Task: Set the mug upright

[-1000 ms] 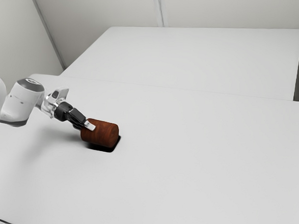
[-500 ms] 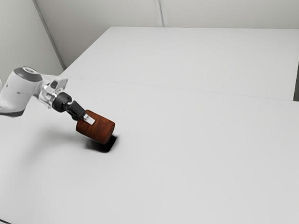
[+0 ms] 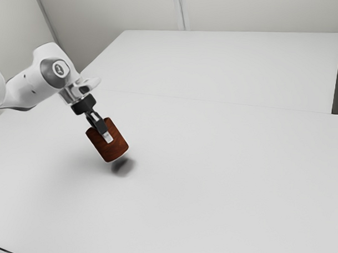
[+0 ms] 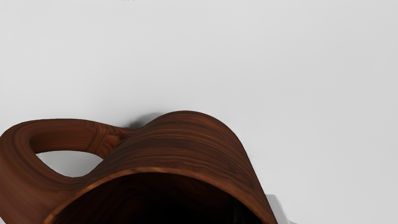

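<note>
Leaning in the exterior view, the mug (image 3: pixel 115 149) hangs from the gripper (image 3: pixel 106 136), its lower end slanting down toward the exterior view's right. A soft shadow (image 3: pixel 122 166) lies on the table (image 3: pixel 222 178) just beneath it, and the mug looks to be held a little clear of the surface. That gap probably serves the turning: the base can swing under without scraping or catching an edge. The gripper is clamped on the mug, one pale fingertip pressed flat against the outside of the wall; where the other finger bears, I cannot tell from here. The arm (image 3: pixel 37 88) comes down at a slant from above, in line with the mug's own lean, so tipping the hand should tip the mug with it.

In the wrist view, the open rim (image 4: pixel 149 170) faces the hand, which leaves the base toward the table, the right end for standing. The handle (image 4: pixel 62 133) juts out to the side away from the visible fingertip (image 4: pixel 276 208), free of the grip, likely so that it does not hinder the hold. What remains, I judge, is to take out the lean, then lower the base flat before letting go; released tilted, it could topple.
</note>
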`<state>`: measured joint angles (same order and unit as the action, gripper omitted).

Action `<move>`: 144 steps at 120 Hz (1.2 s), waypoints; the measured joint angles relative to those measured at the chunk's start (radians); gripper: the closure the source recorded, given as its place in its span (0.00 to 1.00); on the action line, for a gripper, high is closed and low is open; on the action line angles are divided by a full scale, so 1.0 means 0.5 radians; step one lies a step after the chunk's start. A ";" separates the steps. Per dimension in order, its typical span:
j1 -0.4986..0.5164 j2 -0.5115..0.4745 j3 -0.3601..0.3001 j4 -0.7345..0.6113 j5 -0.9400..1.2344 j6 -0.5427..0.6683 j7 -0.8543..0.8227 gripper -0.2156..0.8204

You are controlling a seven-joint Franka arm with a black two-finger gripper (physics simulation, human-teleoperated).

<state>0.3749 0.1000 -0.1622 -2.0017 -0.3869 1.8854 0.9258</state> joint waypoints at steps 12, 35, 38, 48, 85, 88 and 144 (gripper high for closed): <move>0.001 -0.043 -0.051 -0.109 0.083 0.218 -0.003 0.93; -0.008 -0.108 -0.134 -0.261 0.183 0.547 0.021 0.93; -0.012 -0.111 -0.139 -0.279 0.194 0.580 0.025 0.93; -0.024 -0.126 -0.149 -0.342 0.230 0.665 0.036 0.93; -0.006 -0.138 -0.162 -0.442 0.339 0.810 0.065 0.93; -0.003 -0.137 -0.162 -0.442 0.342 0.816 0.066 0.93; 0.006 -0.152 -0.163 -0.439 0.346 0.846 0.107 0.30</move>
<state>0.3777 0.0242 -0.2439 -2.2213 -0.2140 2.3085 0.9792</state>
